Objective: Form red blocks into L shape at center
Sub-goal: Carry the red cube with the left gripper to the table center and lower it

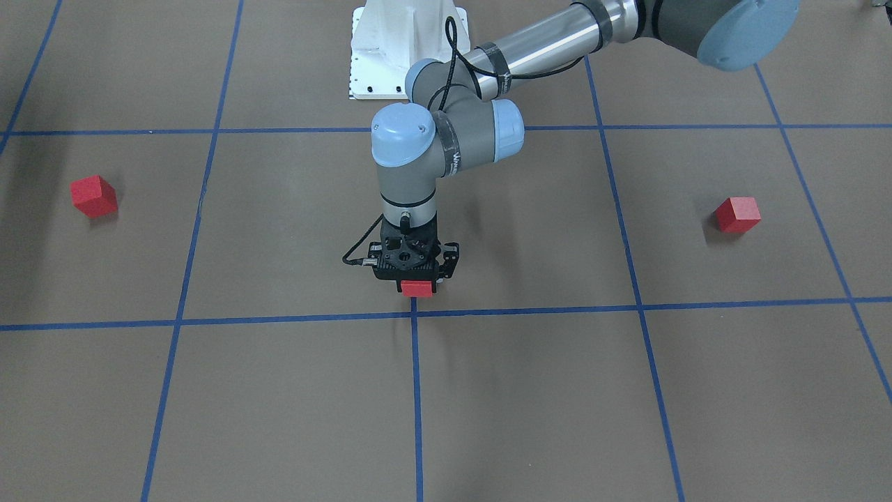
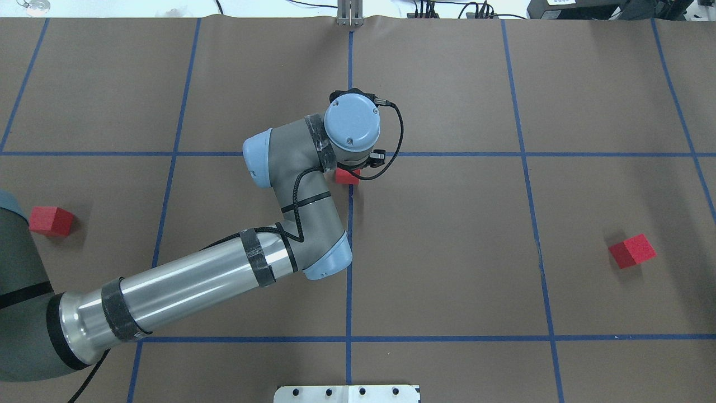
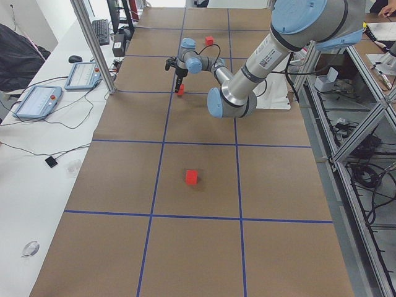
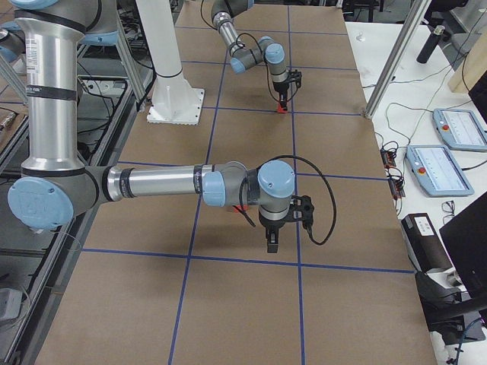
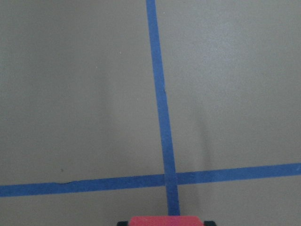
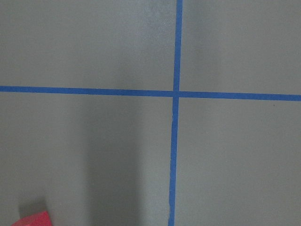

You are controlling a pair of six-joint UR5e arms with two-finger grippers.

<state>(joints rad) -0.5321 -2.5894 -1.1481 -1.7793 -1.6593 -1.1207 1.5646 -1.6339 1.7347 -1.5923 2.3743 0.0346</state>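
Blue tape crossing [image 6: 176,93], red block [image 6: 33,220] lower-left

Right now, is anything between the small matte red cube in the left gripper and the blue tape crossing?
Nothing visible. Only bare brown surface lies between the small matte red cube and the blue tape crossing.

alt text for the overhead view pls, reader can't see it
The robot's left arm reaches in from the left, its hand gripping a red block by the middle blue tape line. A second red block lies far left, a third red block far right.
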